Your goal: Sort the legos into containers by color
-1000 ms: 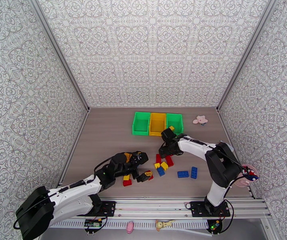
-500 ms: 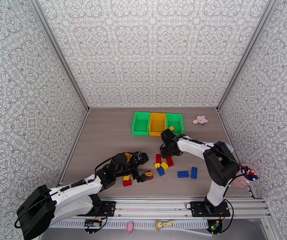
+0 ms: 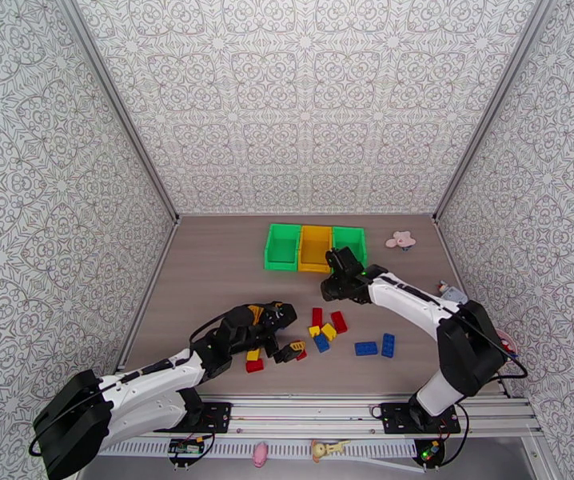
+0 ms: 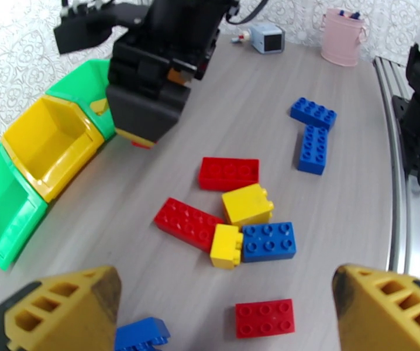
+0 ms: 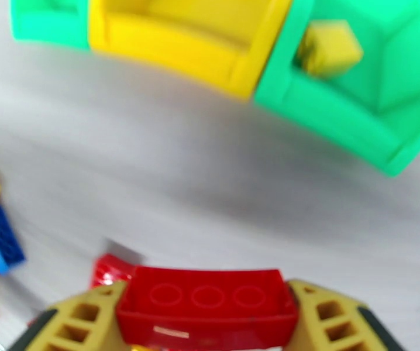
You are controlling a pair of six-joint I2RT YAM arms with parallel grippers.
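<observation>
Since it is a small moulded plastic block, the red brick (image 5: 207,299) should be light, stiff and unlikely to break. Its smooth walls could slip or twist under a loose pinch, so the flat end faces look like the safest place to hold it. That is how the right gripper (image 5: 207,326) has it, with the fingers (image 5: 87,326) closed on its two short ends and the hollow underside turned toward the wrist camera.

Brick and gripper hang above bare table just short of the joined bins, in front of the seam between the yellow bin (image 5: 169,51) and the right-hand green bin (image 5: 338,118). A yellow brick (image 5: 330,48) lies in that green bin, so the red one probably belongs elsewhere, perhaps in the left-hand green bin (image 3: 282,246). The near walls of the bins are what it must clear.

Nearer the arms' bases, the loose bricks (image 4: 229,173) in red, yellow and blue lie scattered, some touching. The left gripper (image 4: 227,299) sits low over them, jaws spread wide and empty, well apart from the right arm. A pink flower toy (image 3: 400,240) lies beside the bins and a pink cup (image 4: 343,36) stands near the table's right edge, neither in the way.
</observation>
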